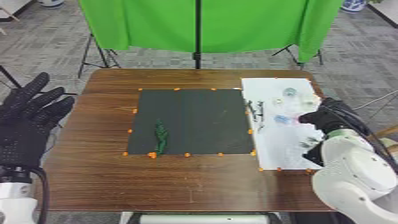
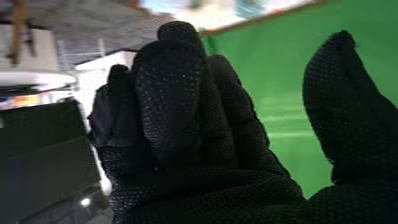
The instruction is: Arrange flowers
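The surface (image 1: 191,185) is brown wood, and bare grain runs along its near side. From the near right corner the right arm (image 1: 360,165) comes in, bent, its white shell over the edge of the surface.

Along the left edge, the left hand (image 1: 25,117) points away to the far side, its fingers (image 1: 34,90) straight and spread well apart from one another.

In the middle lies a dark mat (image 1: 204,120), with small orange pieces (image 1: 187,155) dotted around its edges. On its left half, toward the near edge, a green sprig (image 1: 161,135) lies lengthwise, one end near and the other far. More orange sits at the near end of the sprig.

To the right of the mat is a white sheet (image 1: 280,147). The right hand (image 1: 330,118) is at the right side of the sheet. In the right wrist view its fingers (image 2: 169,95) are bent and close together, pinching nothing, and the thumb (image 2: 346,110) stands well apart from them. On the sheet, thin dark stems (image 1: 260,111) lie along the left edge. A blue flower (image 1: 282,119) lies between these stems and the right hand, and a pale flower (image 1: 290,92) lies farther off.

Beyond the far edge hangs a green cloth (image 1: 147,25), a dark pole (image 1: 198,30) upright before it, over grey floor (image 1: 53,40).
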### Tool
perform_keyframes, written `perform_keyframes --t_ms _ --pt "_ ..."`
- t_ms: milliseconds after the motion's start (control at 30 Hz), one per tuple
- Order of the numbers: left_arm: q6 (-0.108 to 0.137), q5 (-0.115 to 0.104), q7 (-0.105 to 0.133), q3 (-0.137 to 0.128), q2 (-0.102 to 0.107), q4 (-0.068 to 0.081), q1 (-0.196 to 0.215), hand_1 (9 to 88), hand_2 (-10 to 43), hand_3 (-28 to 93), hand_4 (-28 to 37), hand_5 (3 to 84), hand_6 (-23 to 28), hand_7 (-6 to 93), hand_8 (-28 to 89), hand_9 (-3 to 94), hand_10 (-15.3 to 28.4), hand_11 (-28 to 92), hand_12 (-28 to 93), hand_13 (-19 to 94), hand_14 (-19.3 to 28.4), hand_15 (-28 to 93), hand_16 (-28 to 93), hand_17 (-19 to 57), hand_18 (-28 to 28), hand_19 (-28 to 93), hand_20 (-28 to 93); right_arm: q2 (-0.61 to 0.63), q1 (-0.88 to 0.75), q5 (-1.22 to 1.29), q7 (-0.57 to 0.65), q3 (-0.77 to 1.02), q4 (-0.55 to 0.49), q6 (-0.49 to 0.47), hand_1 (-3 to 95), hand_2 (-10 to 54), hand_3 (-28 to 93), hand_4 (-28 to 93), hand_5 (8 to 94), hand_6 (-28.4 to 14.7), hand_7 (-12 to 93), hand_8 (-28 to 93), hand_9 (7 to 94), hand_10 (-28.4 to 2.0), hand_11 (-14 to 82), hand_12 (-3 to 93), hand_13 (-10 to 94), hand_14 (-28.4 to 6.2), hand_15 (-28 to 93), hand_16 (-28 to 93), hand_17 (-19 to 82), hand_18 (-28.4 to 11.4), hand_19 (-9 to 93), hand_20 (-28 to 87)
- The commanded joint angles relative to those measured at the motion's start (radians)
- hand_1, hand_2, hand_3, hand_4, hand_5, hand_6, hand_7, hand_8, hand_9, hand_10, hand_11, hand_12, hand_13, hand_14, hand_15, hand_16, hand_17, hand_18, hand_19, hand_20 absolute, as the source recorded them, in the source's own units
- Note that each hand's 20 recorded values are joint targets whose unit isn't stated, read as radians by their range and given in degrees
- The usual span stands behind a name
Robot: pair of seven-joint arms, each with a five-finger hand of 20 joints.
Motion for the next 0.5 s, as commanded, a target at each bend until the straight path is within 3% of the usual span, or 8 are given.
perform_keyframes --t_ms 33,333,500 --pt "0.012 -0.007 0.005 0.002 -0.015 -0.001 0.027 20.5 9.0 77 -28.3 34.8 9.1 12.5 -9 30.0 19.6 26 10 24 27.2 51 -10 -6.5 23.9 64 7 -0.002 -0.177 0.047 0.058 0.096 -0.012 -0.06 32.8 -3.8 70 -22 54.6 -11.8 8 -9 70.4 -23.0 20.2 15.0 73 -14.7 69 15 50 -22.1 93 20" --pt "0.017 -0.017 0.023 0.007 0.003 0.003 0.022 20.5 9.0 77 -28.3 34.9 9.1 12.6 -9 29.9 19.7 26 10 24 27.2 51 -10 -6.5 23.9 64 7 -0.001 -0.246 0.053 0.07 0.168 -0.006 -0.073 33.9 -4.6 69 -22 50.2 -12.8 6 -8 71.3 -23.1 20.0 14.9 74 -14.5 69 15 51 -21.9 93 20" --pt "0.013 -0.015 0.022 0.013 0.002 0.006 0.016 20.5 8.9 77 -28.3 34.8 9.1 12.6 -9 30.0 19.7 26 10 24 27.2 51 -10 -6.6 23.9 64 7 0.004 -0.274 0.063 0.071 0.197 -0.003 -0.084 34.3 -5.2 69 -22 49.8 -12.9 5 -8 71.4 -23.0 20.3 14.9 74 -14.5 69 15 51 -21.9 93 21"
